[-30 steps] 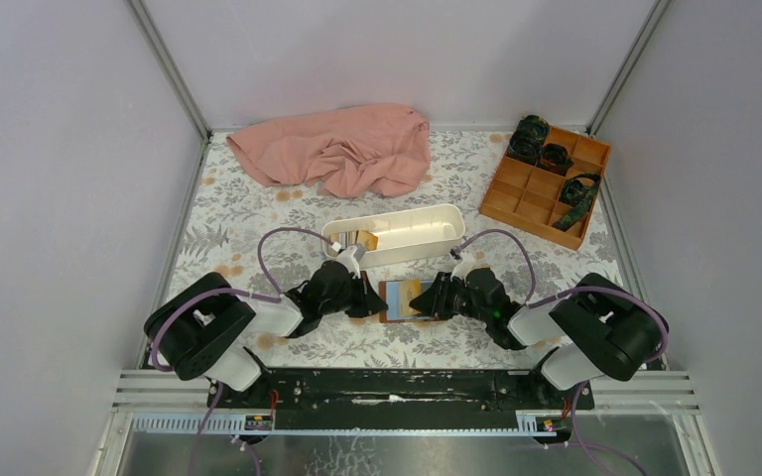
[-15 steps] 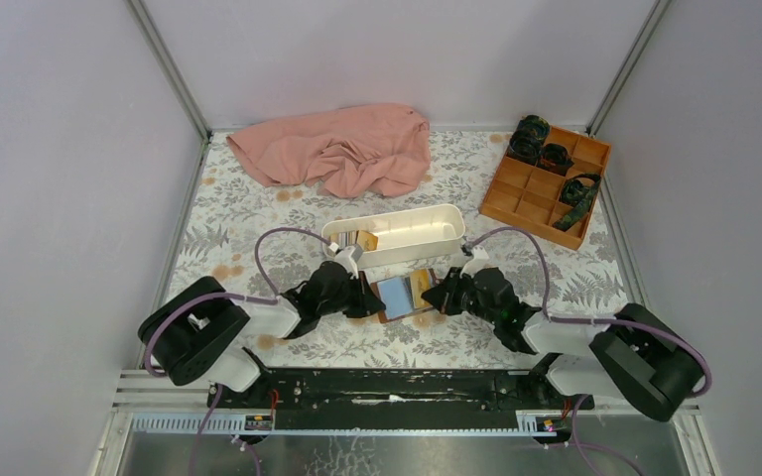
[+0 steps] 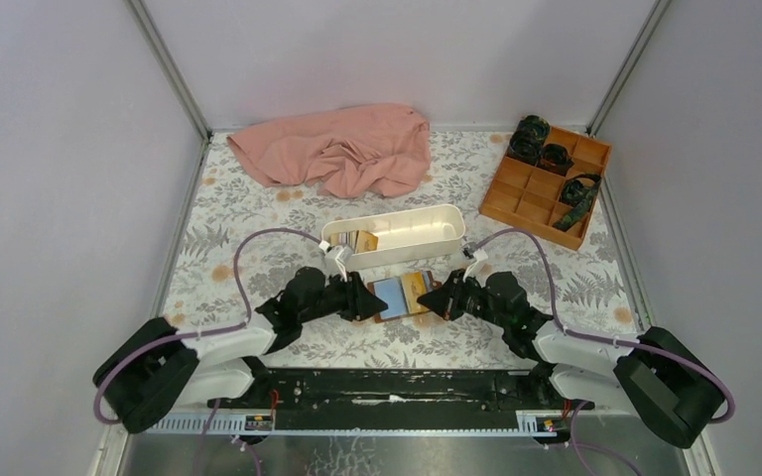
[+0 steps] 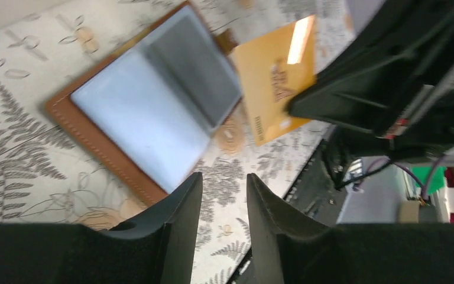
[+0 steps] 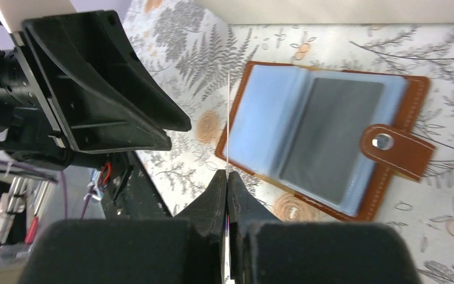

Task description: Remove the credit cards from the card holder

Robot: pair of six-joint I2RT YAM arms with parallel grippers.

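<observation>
The card holder (image 3: 392,295) lies open on the floral table between both arms, brown leather with a snap tab (image 5: 399,148) and light blue and grey cards in its sleeves (image 4: 153,112). My right gripper (image 5: 227,174) is shut on a yellow-orange credit card (image 4: 278,83), seen edge-on (image 5: 228,118) in its own view, held just off the holder's near edge. In the top view that card (image 3: 419,287) shows at the holder's right side, by the right gripper (image 3: 437,299). My left gripper (image 4: 224,177) is open over bare table beside the holder's corner, holding nothing.
A long white oval tray (image 3: 427,236) with a few items stands just behind the holder. A pink cloth (image 3: 337,149) lies at the back. An orange compartmented box (image 3: 546,183) sits at the back right. The left gripper body (image 5: 94,89) is close to the right fingers.
The right gripper closed on the yellow card and lifted it. The left gripper opened and let go of the holder. Both arms rose.
</observation>
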